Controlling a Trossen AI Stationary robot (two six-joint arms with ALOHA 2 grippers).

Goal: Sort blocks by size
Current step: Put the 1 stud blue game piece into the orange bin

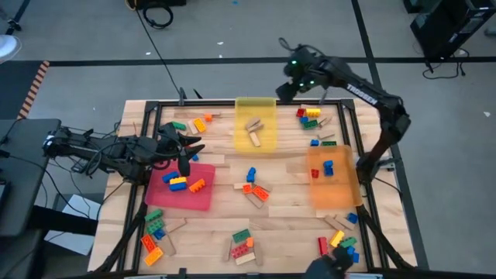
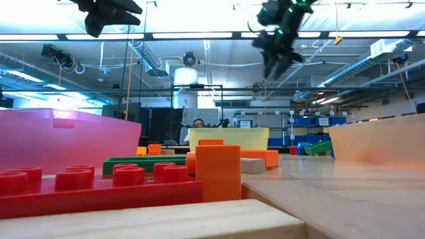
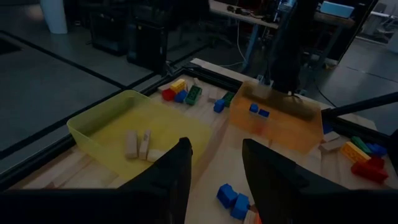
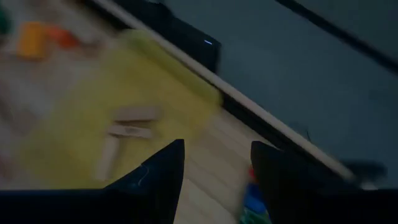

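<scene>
High view: the wooden table (image 1: 232, 182) carries three trays. The yellow tray (image 1: 256, 116) at upper centre holds three tan wooden blocks (image 1: 254, 130). The orange tray (image 1: 335, 190) at right holds two blue bricks (image 1: 328, 167) and a small red one. The red tray (image 1: 186, 195) at left holds a blue-and-yellow brick pair (image 1: 177, 182) and an orange brick (image 1: 197, 186).

The left claw (image 1: 186, 151) sits at left of centre, over the upper edge of the red tray; the bricks in that tray lie just below it in the frame. In the left wrist view its fingers (image 3: 174, 180) stand apart with nothing between them, and loose blue bricks (image 3: 233, 200) lie on the table beneath the gap.

The right claw (image 1: 288, 87) hangs at upper centre, beside the upper right corner of the yellow tray. In the right wrist view its fingers (image 4: 161, 174) are parted and empty; the wooden blocks lie ahead of them in the tray.

Unsorted bricks lie in clusters: upper right (image 1: 311, 116), centre (image 1: 256, 190), lower left (image 1: 155, 229), lower centre (image 1: 242, 244) and lower right (image 1: 341, 240).
</scene>
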